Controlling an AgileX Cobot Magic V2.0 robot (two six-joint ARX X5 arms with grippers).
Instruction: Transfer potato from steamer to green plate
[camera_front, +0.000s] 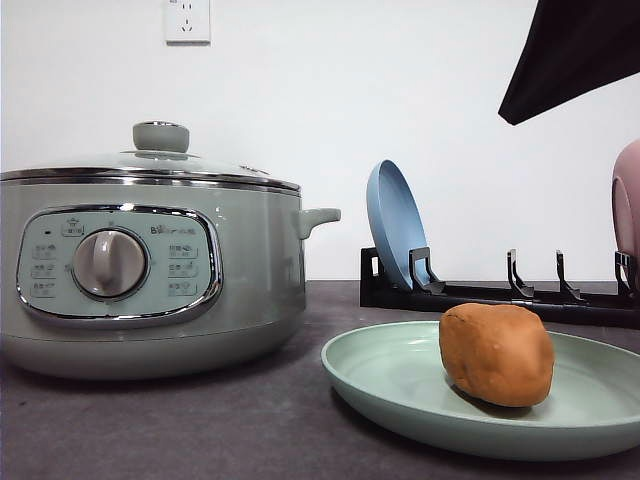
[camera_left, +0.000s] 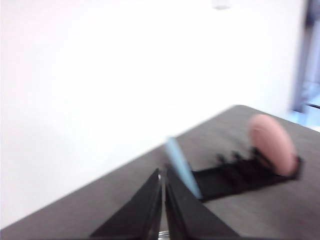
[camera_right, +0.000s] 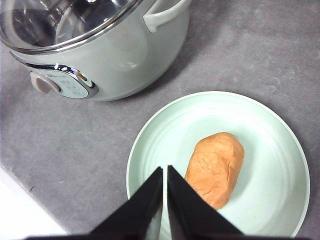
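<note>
potato (camera_right: 215, 169) lying on green plate (camera_right: 270, 120), long axis pointing past steamer (camera_front: 150, 270) | left hand (camera_left: 163, 200) clenched empty | right hand (camera_right: 165, 197) clenched empty

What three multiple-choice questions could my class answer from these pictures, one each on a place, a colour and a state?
1. Where is the potato?
A. on the green plate
B. inside the steamer
C. in the dish rack

2. What colour is the plate standing nearest the steamer in the rack?
A. yellow
B. blue
C. black

3. How is the steamer's lid?
A. hanging from a gripper
B. lying on the table
C. on the pot

Answers: 1 A, the potato rests on the plate. 2 B, the blue plate stands upright there. 3 C, the glass lid sits on the rim.
</note>
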